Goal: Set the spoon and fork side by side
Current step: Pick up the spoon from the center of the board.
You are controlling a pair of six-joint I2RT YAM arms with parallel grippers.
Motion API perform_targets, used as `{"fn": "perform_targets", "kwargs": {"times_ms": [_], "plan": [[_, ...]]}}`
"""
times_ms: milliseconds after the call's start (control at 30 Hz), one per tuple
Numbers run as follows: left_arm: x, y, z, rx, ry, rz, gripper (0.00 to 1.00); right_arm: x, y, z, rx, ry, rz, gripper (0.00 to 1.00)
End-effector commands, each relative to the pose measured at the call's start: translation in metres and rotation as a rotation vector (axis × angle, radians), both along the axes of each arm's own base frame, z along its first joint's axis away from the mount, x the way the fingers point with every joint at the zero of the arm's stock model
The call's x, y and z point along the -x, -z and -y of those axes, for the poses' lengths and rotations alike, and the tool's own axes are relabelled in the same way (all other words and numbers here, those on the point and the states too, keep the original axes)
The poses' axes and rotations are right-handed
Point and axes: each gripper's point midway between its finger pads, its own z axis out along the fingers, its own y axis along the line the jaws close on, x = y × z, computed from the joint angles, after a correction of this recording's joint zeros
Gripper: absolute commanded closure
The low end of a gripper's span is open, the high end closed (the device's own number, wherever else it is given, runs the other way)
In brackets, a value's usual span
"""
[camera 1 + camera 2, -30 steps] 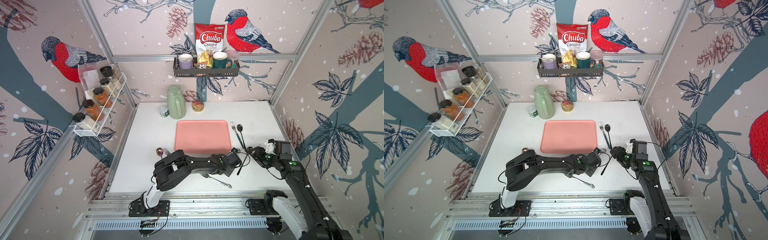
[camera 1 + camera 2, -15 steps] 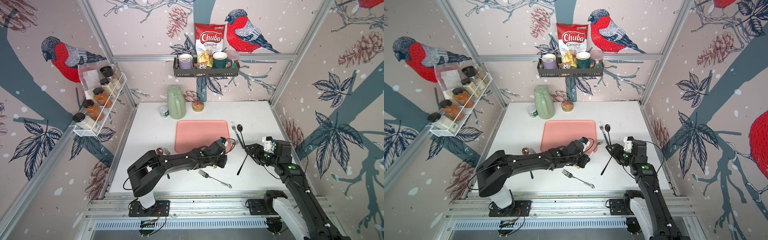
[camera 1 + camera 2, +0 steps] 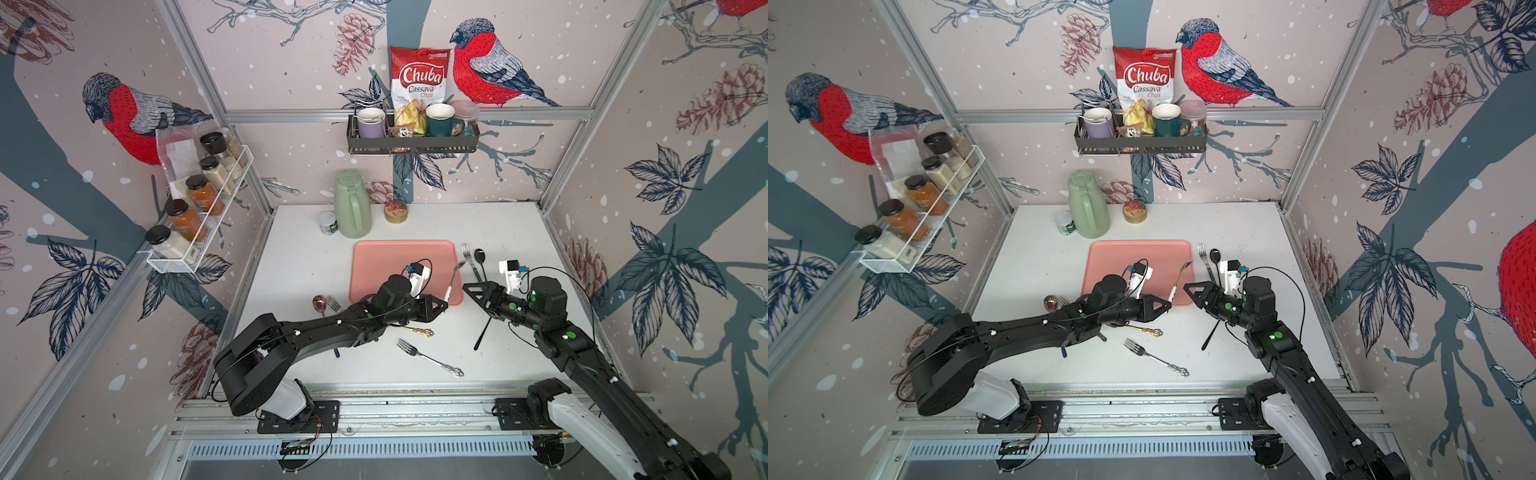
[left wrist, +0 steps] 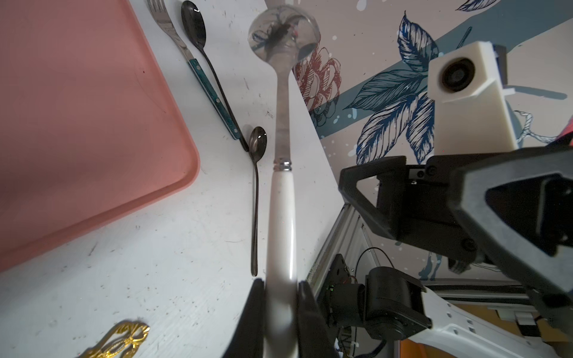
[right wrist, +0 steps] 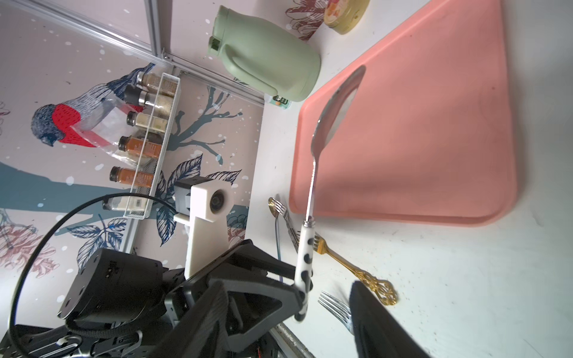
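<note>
Left claw [image 3: 444, 302]: pinching the tail end of the white-handled spoon [image 3: 454, 276], which is held off the bench [image 3: 299, 266], bowl raised over the near right corner of the pink tray [image 3: 395, 257]. The left wrist view shows a plain white handle face between both fingers [image 4: 254, 316]; only the right wrist view shows black spots on it. Right claw [image 3: 473, 291]: spread, holding nothing, facing the left claw just beside the spoon; the gap between its fingers shows in both wrist views. Silver fork [image 3: 428, 358]: flat near the bench's front edge, apart from both claws; whole in both top views, tines only in the right wrist view. Gold fork [image 5: 350, 263]: full length in the right wrist view; in both top views only its ornate handle end shows beside the left arm. Black spoon [image 4: 255, 198]: bowl and handle in the left wrist view; handle alone in both top views, under the right arm. Teal-handled fork [image 3: 468, 257] and second black spoon [image 3: 480, 259]: side by side, right of the tray. Shiny spoon [image 3: 319, 302] and small fork [image 3: 333, 302]: together, left of the tray.
</note>
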Motion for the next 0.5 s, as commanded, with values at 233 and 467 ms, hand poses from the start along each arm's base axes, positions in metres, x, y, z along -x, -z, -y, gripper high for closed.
{"fn": "perform_targets", "kwargs": {"times_ms": [233, 467], "plan": [[0.009, -0.044, -0.023, 0.115, -0.001, 0.087, 0.85, 0.003, -0.036, -0.027, -0.053, -0.041, 0.189, 0.31], [0.017, -0.058, -0.031, 0.151, 0.005, 0.107, 0.83, 0.012, -0.045, -0.046, -0.082, -0.104, 0.286, 0.35]]}}
